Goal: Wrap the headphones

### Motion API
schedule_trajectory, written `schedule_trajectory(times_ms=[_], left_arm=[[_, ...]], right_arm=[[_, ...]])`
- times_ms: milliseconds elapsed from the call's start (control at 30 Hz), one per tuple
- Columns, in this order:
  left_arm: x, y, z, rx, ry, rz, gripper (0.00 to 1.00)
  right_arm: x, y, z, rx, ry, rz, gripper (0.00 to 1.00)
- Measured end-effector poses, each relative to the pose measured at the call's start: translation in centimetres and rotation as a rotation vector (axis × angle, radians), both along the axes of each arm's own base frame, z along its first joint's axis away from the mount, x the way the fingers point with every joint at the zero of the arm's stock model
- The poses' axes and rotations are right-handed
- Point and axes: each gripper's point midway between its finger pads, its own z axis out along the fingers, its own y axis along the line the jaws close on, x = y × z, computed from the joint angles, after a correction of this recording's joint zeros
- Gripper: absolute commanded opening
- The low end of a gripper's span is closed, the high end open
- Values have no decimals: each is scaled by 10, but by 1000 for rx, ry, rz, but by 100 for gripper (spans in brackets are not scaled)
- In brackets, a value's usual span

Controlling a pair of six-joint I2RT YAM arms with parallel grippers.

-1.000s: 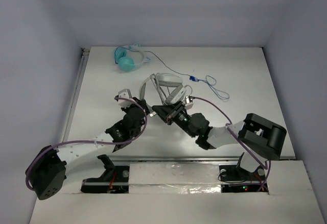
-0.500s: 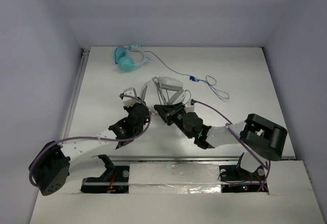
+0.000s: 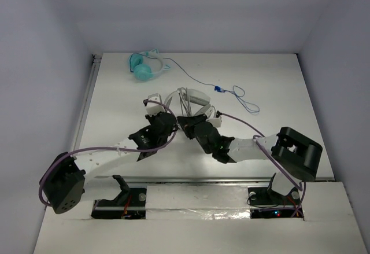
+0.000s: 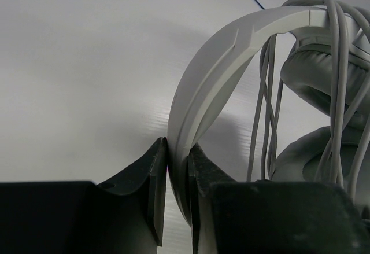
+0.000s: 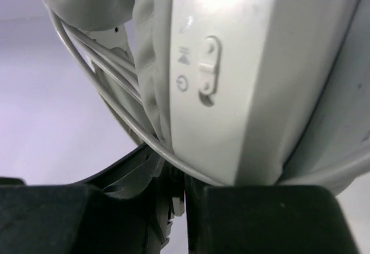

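Note:
The white headphones (image 3: 193, 98) are held just above the middle of the table between both arms. My left gripper (image 4: 178, 167) is shut on the wide white headband (image 4: 219, 63); from above it (image 3: 171, 120) sits at the headphones' near left. The thin grey cable (image 4: 267, 109) runs in several strands across the band and the grey ear pads (image 4: 324, 86). My right gripper (image 5: 184, 199) is shut on the cable (image 5: 104, 69) just under the ear cup (image 5: 237, 92) with its buttons. A short grey piece sits between the jaws. From above, this gripper (image 3: 187, 121) is at the near side.
Teal headphones (image 3: 142, 67) lie at the far left of the table. Their thin cable with a blue plug (image 3: 217, 89) trails right to a small loop (image 3: 245, 102). A rail (image 3: 85, 109) runs along the table's left edge. Walls enclose three sides.
Both grippers have carried the headphones a little lower; the left arm swung right and forward, the right wrist slid left. Both grips stay the same.

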Motion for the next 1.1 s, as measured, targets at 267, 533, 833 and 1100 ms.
schedule_trajectory(times_ms=[267,533,833,1100], left_arm=[[5,-18,-9,41,72,-47,0],[2,-33,-11,66,135,-127,0],[5,-41,-13,4,179,-200,0],[4,-43,-20,-24,235,-280,0]], right_arm=[[16,1,-13,-165,35,-67,38],[17,-9,-17,-283,59,-71,54],[22,-18,6,-350,34,-15,65],[52,-32,22,-374,15,-15,67]])
